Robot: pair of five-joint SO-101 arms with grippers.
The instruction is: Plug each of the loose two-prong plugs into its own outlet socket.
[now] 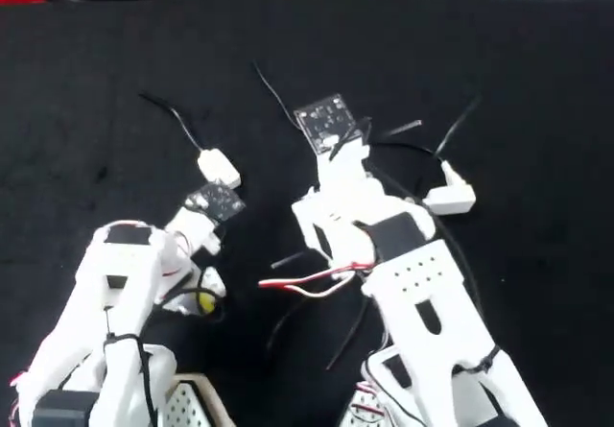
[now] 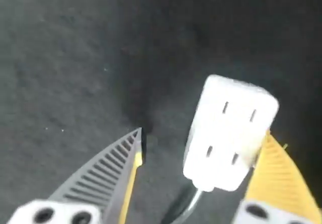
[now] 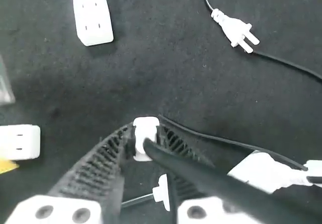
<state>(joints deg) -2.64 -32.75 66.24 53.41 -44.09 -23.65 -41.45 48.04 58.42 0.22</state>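
Note:
My left gripper [image 2: 204,134] is open low over the black cloth. A white outlet socket [image 2: 229,131] with two pairs of slots lies between its fingers, close against the yellow finger [image 2: 274,171]. In the high view this socket [image 1: 219,168] lies at the tip of the left gripper [image 1: 213,200]. My right gripper [image 3: 146,133] is shut on a small white two-prong plug [image 3: 145,129] with a black cable trailing from it. In the right wrist view a second socket [image 3: 92,15] and a loose two-prong plug [image 3: 235,30] lie farther off. The right gripper [image 1: 336,144] sits mid-table.
Thin black cables [image 1: 173,115] run across the black cloth [image 1: 86,82]. Another white connector [image 1: 449,199] lies right of the right arm. A socket [image 3: 17,142] shows at the edge of the right wrist view. Red and white wires [image 1: 307,281] hang between the arms.

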